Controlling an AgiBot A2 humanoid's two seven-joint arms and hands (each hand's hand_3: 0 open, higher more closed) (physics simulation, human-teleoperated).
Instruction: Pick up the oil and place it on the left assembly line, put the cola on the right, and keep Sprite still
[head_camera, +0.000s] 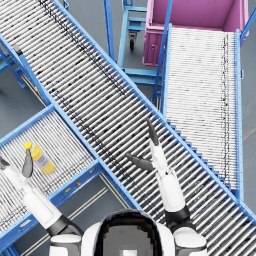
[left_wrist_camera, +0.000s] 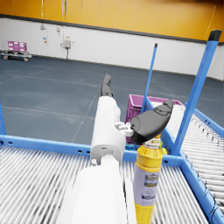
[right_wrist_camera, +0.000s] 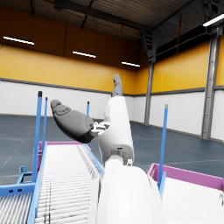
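The oil bottle (head_camera: 41, 159), yellow with a yellow cap and a pale label, stands on the left conveyor (head_camera: 67, 142). My left hand (head_camera: 19, 169) is right beside it with fingers spread, holding nothing. In the left wrist view the left hand (left_wrist_camera: 109, 124) has its thumb (left_wrist_camera: 151, 122) spread just over the cap of the oil bottle (left_wrist_camera: 147, 183), with no grip showing. My right hand (head_camera: 152, 151) hovers open over the long diagonal conveyor (head_camera: 100, 95); the right wrist view shows this right hand (right_wrist_camera: 111, 127) with nothing in it. No cola or Sprite is in view.
A second roller conveyor (head_camera: 200, 100) runs at the right toward a purple bin (head_camera: 200, 15). Blue frame rails (head_camera: 75, 185) border each belt, and blue posts (left_wrist_camera: 197, 92) rise at the corners. A dark floor gap lies between the belts near me.
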